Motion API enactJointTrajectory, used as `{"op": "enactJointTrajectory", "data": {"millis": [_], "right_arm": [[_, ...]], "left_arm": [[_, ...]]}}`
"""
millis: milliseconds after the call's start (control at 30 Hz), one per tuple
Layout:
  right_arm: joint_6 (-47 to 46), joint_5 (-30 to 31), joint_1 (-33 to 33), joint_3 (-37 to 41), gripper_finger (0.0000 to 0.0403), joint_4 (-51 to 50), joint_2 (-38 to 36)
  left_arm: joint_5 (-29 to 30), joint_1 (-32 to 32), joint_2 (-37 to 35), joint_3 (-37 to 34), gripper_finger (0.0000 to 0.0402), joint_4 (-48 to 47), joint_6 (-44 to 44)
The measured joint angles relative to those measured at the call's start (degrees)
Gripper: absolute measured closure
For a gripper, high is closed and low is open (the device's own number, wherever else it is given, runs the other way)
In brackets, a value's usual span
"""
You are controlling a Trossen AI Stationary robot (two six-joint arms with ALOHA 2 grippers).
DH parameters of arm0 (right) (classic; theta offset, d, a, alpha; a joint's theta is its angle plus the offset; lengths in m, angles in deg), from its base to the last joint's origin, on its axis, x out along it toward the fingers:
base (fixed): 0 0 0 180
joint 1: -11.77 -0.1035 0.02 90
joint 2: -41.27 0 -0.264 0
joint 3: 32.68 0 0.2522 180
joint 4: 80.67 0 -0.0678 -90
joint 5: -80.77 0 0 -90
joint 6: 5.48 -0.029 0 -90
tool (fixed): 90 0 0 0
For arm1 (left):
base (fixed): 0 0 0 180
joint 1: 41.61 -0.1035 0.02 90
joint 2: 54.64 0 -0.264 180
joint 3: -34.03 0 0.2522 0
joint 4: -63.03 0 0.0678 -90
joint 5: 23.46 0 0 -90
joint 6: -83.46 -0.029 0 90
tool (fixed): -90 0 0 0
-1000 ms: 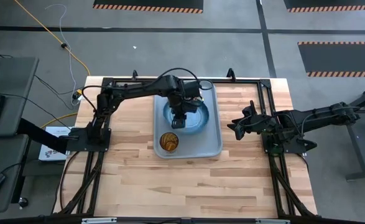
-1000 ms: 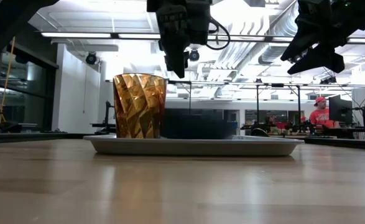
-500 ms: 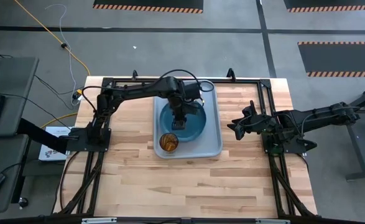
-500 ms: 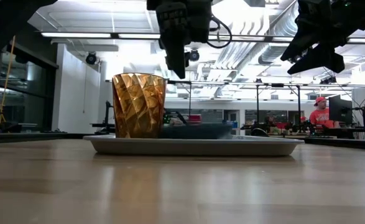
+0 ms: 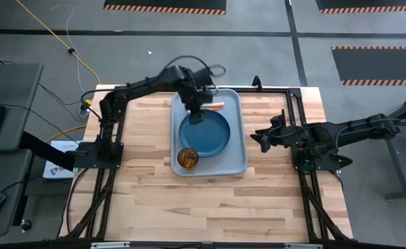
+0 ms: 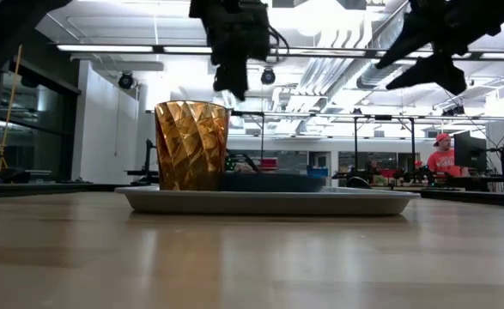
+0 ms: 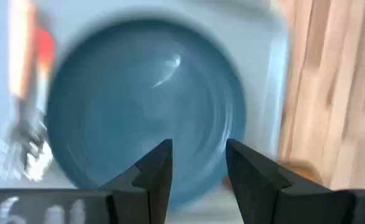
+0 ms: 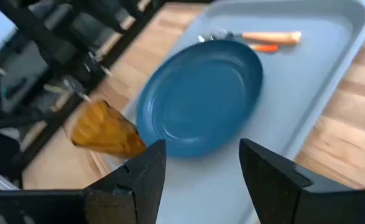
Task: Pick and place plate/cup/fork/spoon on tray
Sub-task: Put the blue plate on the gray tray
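The grey-blue tray (image 5: 236, 138) lies at the table's middle. The teal plate (image 5: 206, 135) lies flat in it. The amber cup (image 5: 187, 158) stands upright in the tray's near left corner. At the tray's far end, the fork (image 8: 272, 37) and the spoon (image 8: 264, 47) lie side by side. My left gripper (image 7: 198, 149) hangs open above the plate's far rim, holding nothing. My right gripper (image 5: 258, 142) waits open, above the table to the right of the tray.
Black frame rails (image 5: 292, 104) run along the table's left, far and right sides. Bare wood (image 5: 209, 207) stretches from the tray to the near edge. Beyond the table, a person in red (image 6: 440, 154) sits far back in the room.
My left gripper has let go of the plate and has risen and gone toward the table's far edge. The plate, tilted a second ago, now lies flat in the tray. The cup, fork and spoon have stayed put.
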Motion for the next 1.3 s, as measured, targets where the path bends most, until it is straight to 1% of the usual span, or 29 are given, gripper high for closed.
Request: {"op": "enactJointTrajectory", "data": {"millis": [33, 100, 200, 367, 500, 600, 733, 867, 1033, 1167, 1233, 1300], "right_arm": [[-0.07, 0.15, 0.35, -0.01, 0.0208, 1.35, 0.33], [1.24, -0.33, 1.56, -0.04, 0.0208, 3.0, 1.06], [5.93, -3.62, 3.78, -0.2, 0.0208, 4.98, 3.49], [9.33, -8.63, 8.26, -1.33, 0.0208, 6.94, 8.87], [13.4, -13.25, 11.26, -1.73, 0.0208, 8.47, 12.09], [15.65, -15.63, 12.97, -1.79, 0.0208, 9.94, 13.28], [16.61, -16.84, 14.85, -1.79, 0.0208, 11.02, 13.55], [16.61, -16.86, 16.13, -1.79, 0.0208, 11.43, 13.38], [16.35, -17.14, 16.22, -1.79, 0.0208, 13.53, 13.38], [13.09, -17.2, 17.51, -2.31, 0.0211, 14.02, 14.79], [14.12, -18.4, 19.57, -4.7, 0.0223, 13.17, 17.42], [17.18, -20.42, 22.49, -8.59, 0.0249, 10.66, 20.93]], "left_arm": [[-0.45, -0.64, -1.06, -0.59, 0.0265, 2.85, 0.9], [-2.0, -1.94, -4.07, -3.42, 0.0266, 12.29, 3.59], [-3.04, -3.16, -10.06, -11.54, 0.0266, 28.38, 8.73], [-3.01, -3.36, -22.82, -32.6, 0.0267, 56.29, 18.52], [-2.45, -3.22, -31.63, -48.81, 0.0267, 73.3, 25.15], [-1.92, -3.2, -36.57, -58.04, 0.0267, 82.41, 30.11], [0.28, -3.14, -41.59, -66.35, 0.0267, 89.12, 35.24], [2.53, -3.16, -45.6, -70.91, 0.0267, 91.55, 37.32], [3.89, -3.16, -48.06, -71.43, 0.0267, 91.47, 37.49], [3.95, -3.14, -49.06, -71.43, 0.0267, 92.02, 39.17], [4.02, -2.8, -49.02, -71.43, 0.0267, 93.19, 40.71], [4.08, -2.5, -49.0, -71.43, 0.0267, 95.88, 42.47]]}}
